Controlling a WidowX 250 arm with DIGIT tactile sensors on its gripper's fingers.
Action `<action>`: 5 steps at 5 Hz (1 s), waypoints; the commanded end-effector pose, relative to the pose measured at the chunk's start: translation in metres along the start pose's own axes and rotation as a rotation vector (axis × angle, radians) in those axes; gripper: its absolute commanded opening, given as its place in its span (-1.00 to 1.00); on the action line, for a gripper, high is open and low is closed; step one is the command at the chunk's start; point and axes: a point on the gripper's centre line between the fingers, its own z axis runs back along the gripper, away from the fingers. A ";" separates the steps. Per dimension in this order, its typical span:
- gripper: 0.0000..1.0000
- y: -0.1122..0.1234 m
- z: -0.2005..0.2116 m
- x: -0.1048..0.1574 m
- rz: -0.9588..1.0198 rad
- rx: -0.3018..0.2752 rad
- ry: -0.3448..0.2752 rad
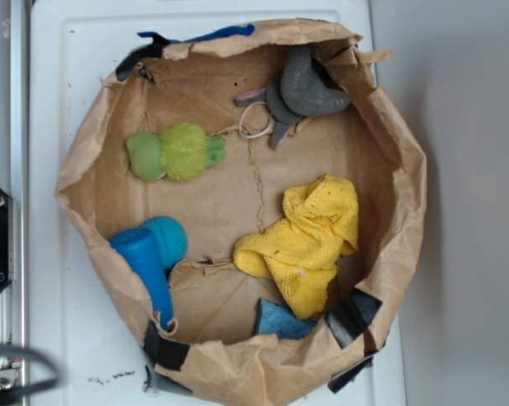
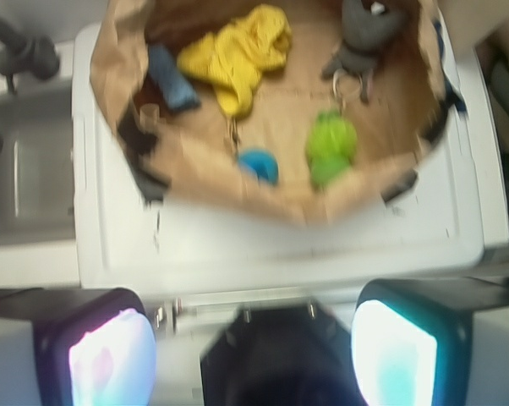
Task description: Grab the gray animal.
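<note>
From the exterior view, the paper bag (image 1: 94,152), rolled down into a brown bowl, sits on the white tabletop (image 1: 51,101), and the gray animal (image 1: 309,85) lies just inside the bag's far rim, curled against the paper wall. Its mauve limbs splay toward the bag's middle, with a thin white loop (image 1: 254,120) beside them. Also in the bag: the green toy (image 1: 174,152) well apart from the animal, the yellow cloth (image 1: 309,237) nearer the centre, a blue toy (image 1: 149,254) by the near wall, and a small blue patch (image 1: 280,320) at the near rim. No hand shows here.

Over to the wrist view: the hand (image 2: 253,359) hangs outside the bag, short of its near rim, fingers (image 2: 111,359) spread wide with nothing between them. The gray animal (image 2: 364,30) shows at the bag's far side, beyond the green toy (image 2: 331,145).

The sound play looks to be crossing the whole bag high, clearing the rim and the green toy, then dropping onto the thick gray body rather than the flat limbs or loop, keeping one finger off the paper wall.
</note>
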 end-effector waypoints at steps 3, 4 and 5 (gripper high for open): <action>1.00 0.044 -0.047 0.080 0.587 0.036 -0.411; 1.00 0.042 -0.049 0.072 0.710 0.118 -0.476; 1.00 0.042 -0.049 0.072 0.710 0.118 -0.476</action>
